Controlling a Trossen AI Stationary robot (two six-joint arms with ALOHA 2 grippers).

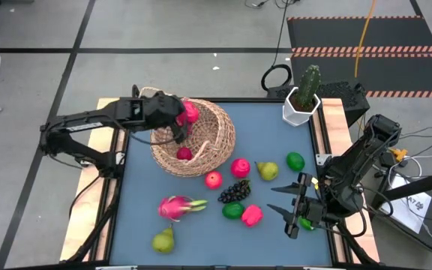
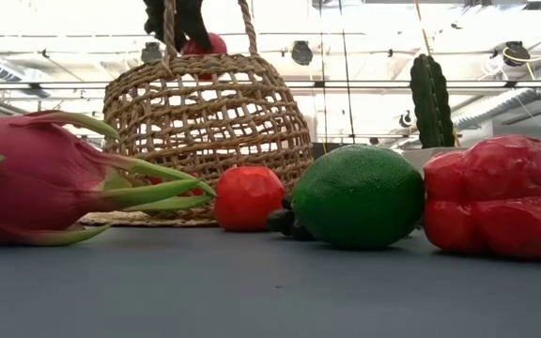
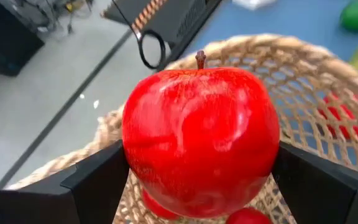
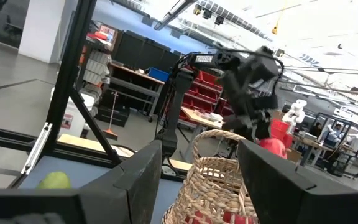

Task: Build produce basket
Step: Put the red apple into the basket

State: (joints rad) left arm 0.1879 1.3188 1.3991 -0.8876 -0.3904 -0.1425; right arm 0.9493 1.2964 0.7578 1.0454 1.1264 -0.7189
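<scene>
Basket (image 1: pixel 201 142) part-filled, red apple (image 3: pixel 201 140) held by left fingers (image 3: pixel 98 183) above it, most produce (image 1: pixel 235 191) left on table (image 1: pixel 276 150).

Grey concrete floor (image 1: pixel 163 30) spreads around the blue-topped table (image 1: pixel 276 150), crossed by dark seam lines, and at two o'clock lies a black mat (image 1: pixel 366 34) edged with red-striped tape. Beyond the table, bright strip lights (image 4: pixel 225 18) hang from the ceiling over workbenches (image 4: pixel 135 78) and red storage bins (image 4: pixel 207 87).

red apple (image 3: pixel 201 140), tan woven basket (image 1: pixel 208 139), green lime (image 2: pixel 357 196)
</scene>
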